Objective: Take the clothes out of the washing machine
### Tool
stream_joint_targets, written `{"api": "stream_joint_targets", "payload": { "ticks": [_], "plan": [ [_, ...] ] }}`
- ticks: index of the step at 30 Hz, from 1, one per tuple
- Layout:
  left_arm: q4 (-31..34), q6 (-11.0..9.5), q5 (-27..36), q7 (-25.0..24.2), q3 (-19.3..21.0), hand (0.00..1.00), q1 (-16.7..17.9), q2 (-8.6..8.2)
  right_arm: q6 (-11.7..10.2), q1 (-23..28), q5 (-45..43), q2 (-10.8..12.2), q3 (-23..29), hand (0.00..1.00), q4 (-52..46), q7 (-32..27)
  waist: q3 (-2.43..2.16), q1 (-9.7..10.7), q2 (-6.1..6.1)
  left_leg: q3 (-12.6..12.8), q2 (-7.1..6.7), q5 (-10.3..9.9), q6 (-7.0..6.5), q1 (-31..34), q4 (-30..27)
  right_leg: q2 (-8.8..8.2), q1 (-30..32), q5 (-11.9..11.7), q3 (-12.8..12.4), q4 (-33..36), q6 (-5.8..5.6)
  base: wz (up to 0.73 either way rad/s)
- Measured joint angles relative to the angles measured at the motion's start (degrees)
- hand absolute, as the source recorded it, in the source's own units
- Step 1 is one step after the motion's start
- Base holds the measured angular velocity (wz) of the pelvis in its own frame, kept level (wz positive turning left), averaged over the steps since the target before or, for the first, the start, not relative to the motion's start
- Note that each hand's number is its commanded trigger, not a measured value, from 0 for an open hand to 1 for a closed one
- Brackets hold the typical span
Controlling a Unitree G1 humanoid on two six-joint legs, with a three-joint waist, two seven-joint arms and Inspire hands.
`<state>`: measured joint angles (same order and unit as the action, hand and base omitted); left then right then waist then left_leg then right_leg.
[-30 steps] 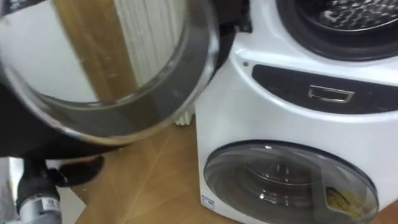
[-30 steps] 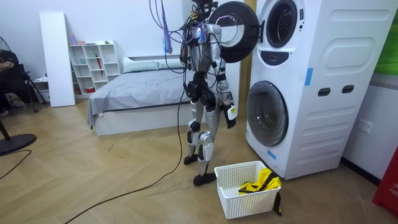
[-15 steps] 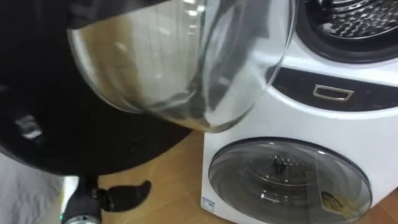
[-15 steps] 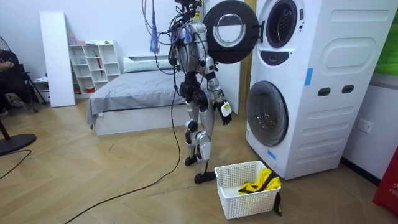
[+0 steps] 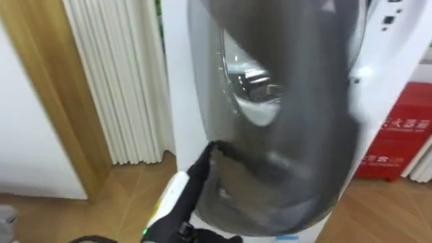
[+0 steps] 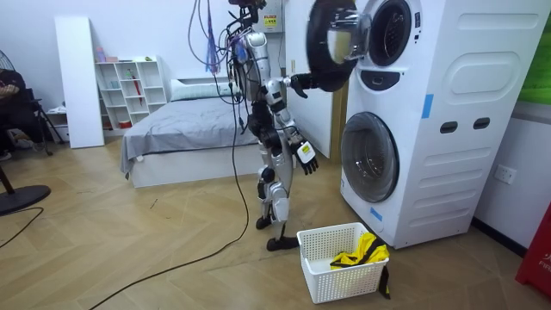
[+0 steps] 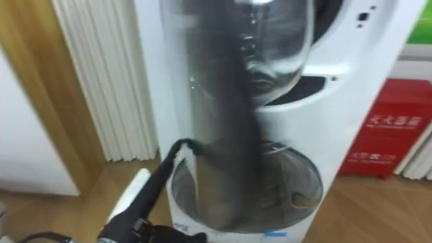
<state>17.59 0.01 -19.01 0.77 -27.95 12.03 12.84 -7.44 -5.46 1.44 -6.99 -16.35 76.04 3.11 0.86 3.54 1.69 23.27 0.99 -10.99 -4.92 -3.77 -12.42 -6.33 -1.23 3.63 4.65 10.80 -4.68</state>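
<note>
While the robot stands on the wood floor (image 6: 129,250) at the middle of the room view, just left of the tall white stacked washing machine (image 6: 448,112), its left hand (image 5: 204,165) is raised to the lower left edge of the round, dark-rimmed glass door (image 5: 283,128) of the upper drum. That door is swung out from the cabinet. The fingers are open, not closed on the rim. The right hand (image 6: 306,158) is hung low beside the hip, its fingers spread and relaxed, with nothing held.

The yellow-and-black clothes (image 6: 357,255) are seen lying in the white plastic lattice basket (image 6: 343,280) on the floor at the lower middle of the room view, near the lower round door (image 6: 370,157).

At the right of the eye views a red box (image 5: 398,135) is marked with white lettering, too blurred to be read. Small blue labels (image 6: 428,105) are stuck on the machine's side.
</note>
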Motion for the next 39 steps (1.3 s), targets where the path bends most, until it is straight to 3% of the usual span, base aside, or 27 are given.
{"api": "stream_joint_targets", "payload": {
  "ticks": [3, 17, 20, 26, 29, 32, 34, 36, 37, 39],
  "plan": [
    [-2.20, -2.08, -0.79, -1.97, -2.90, 0.00, -1.43, -0.25, 0.03, 0.00, 0.00, 0.10, -0.44, 0.00, -0.53, 0.03, -0.07, 0.64, 0.18, 0.73, 0.27, -0.20, 0.46, -0.79, -0.24, 0.49, -0.20, 0.85, -1.00, -0.02, 0.21, -0.21],
    [-11.25, -2.68, -4.70, -6.02, -3.78, 0.00, -1.37, -0.54, 1.27, 0.58, 0.05, 0.47, 0.14, 0.00, -2.93, 0.62, 0.09, 2.62, 0.64, -1.80, 0.58, -1.59, 2.24, -3.85, 1.58, 2.10, -1.91, 2.93, -1.47, -0.08, 1.12, -0.08],
    [-12.53, -2.69, -6.58, -6.19, -3.60, 0.00, -1.37, -0.56, 1.27, 0.88, 0.31, 1.06, 0.23, 0.00, -3.25, 0.70, 0.10, 2.66, 0.77, -3.50, 0.76, -1.85, 2.68, -3.94, 1.78, 2.64, -1.99, 3.14, -1.39, -0.14, 1.47, -0.09],
    [-26.02, -4.35, -6.89, -4.50, -1.30, 0.00, -0.87, -0.70, 1.27, 4.14, 0.86, 1.06, 2.04, 0.00, -5.78, 0.77, 0.15, 1.52, 0.77, -5.14, 1.29, -2.41, 3.60, -5.63, 3.03, 4.13, -2.89, 3.27, -1.49, -0.18, 1.72, -0.16],
    [-40.23, -5.32, -6.78, -0.89, 3.42, 0.00, -1.01, -1.61, 1.72, 5.61, 1.70, 0.88, 3.95, 0.00, -6.11, 0.66, 0.00, 0.73, 0.46, -6.30, 1.60, -2.69, 4.04, -5.88, 3.14, 4.57, -3.08, 3.41, -0.22, -0.28, 1.95, -0.17],
    [-52.58, -5.61, -5.62, 2.62, 11.43, 0.00, 0.11, -1.61, 2.57, 7.44, 3.53, 0.86, 6.10, 0.00, -7.45, 0.61, -0.15, -0.06, -0.02, -6.31, 1.86, -2.92, 4.40, -6.41, 3.95, 4.98, -2.94, 3.70, 0.70, -0.26, 2.45, -0.10],
    [-62.21, -5.63, -4.18, 7.08, 19.87, 0.00, 0.76, -1.67, 3.39, 8.54, 4.12, 0.85, 8.32, 0.00, -7.63, 0.58, -0.65, -1.39, -0.56, -6.53, 2.07, -3.06, 4.64, -6.84, 4.18, 5.34, -2.91, 3.65, 1.28, -0.61, 2.75, -0.12],
    [-68.91, -5.69, -1.78, 10.53, 24.22, 0.00, 1.54, -1.25, 3.89, 8.92, 4.35, 0.86, 9.90, 0.00, -7.26, 0.69, -0.90, -2.13, -0.98, -6.99, 2.21, -3.09, 4.70, -7.33, 4.24, 5.51, -3.89, 3.56, 1.69, -1.37, 2.90, -0.04],
    [-73.57, -5.37, -1.69, 12.25, 26.81, 0.00, 2.07, -1.15, 4.36, 9.01, 4.60, 0.86, 11.24, 0.00, -7.12, 0.79, -0.87, -2.19, -1.21, -8.36, 2.19, -3.10, 4.71, -7.80, 4.44, 5.54, -4.53, 3.56, 2.02, -1.52, 2.90, 0.08],
    [-78.47, -4.27, -1.81, 13.99, 29.84, 0.00, 3.08, -1.32, 4.86, 9.70, 6.06, 0.85, 12.83, 0.00, -6.86, 0.84, -0.78, -2.33, -1.30, -8.82, 2.14, -3.13, 4.76, -8.76, 4.88, 5.55, -5.76, 3.57, 2.56, -2.30, 2.91, 0.14]
  ]
}}
